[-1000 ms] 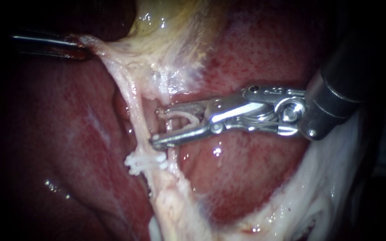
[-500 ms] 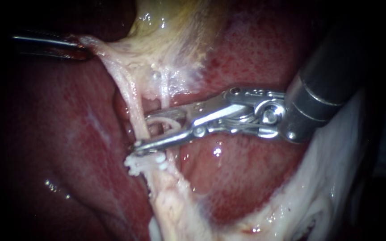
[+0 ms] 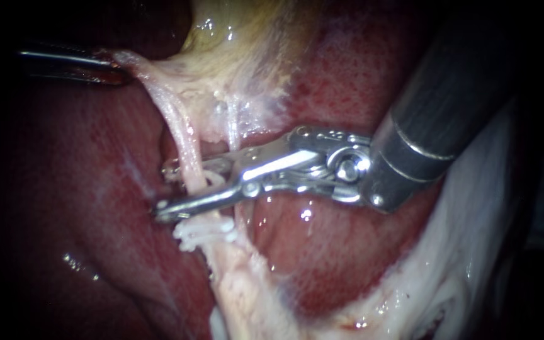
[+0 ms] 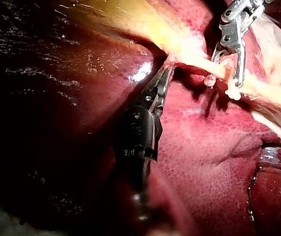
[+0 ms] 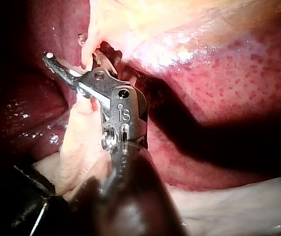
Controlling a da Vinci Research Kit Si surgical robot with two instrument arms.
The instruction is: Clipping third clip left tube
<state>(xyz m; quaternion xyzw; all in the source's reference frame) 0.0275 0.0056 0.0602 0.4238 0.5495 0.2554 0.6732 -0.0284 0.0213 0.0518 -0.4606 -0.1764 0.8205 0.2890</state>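
From where I stand, the right instrument's claw [image 3: 165,190] is open and set across the left tube [image 3: 182,135]. One blade lies on each side of the tube, which runs through the gap well back from the tips. A white sliver sits in the throat of the claw, and I take it for the loaded clip, though I cannot be sure. The white clips already on the tube [image 3: 206,230] sit just past the lower blade, almost touching it.

The left instrument's claw [image 4: 165,73], far off to the side, is closed on a fold of pale tissue [image 3: 135,63] at the gallbladder [image 3: 240,44]. It seems to be holding the tube taut.

To do this well, I would want both tips seen clear beyond the tube before closing. The claw should sit square across the tube, with only the tube in the bite. The thinner strand [image 3: 231,129] near the claw's hinge and the liver [image 3: 347,252] behind it should stay out of the bite. A small gap from the clips in place would stop the new one riding onto them.

As for writing, the only marks I can find are stamped on the two instruments' heads. I see no label or brand anywhere else.
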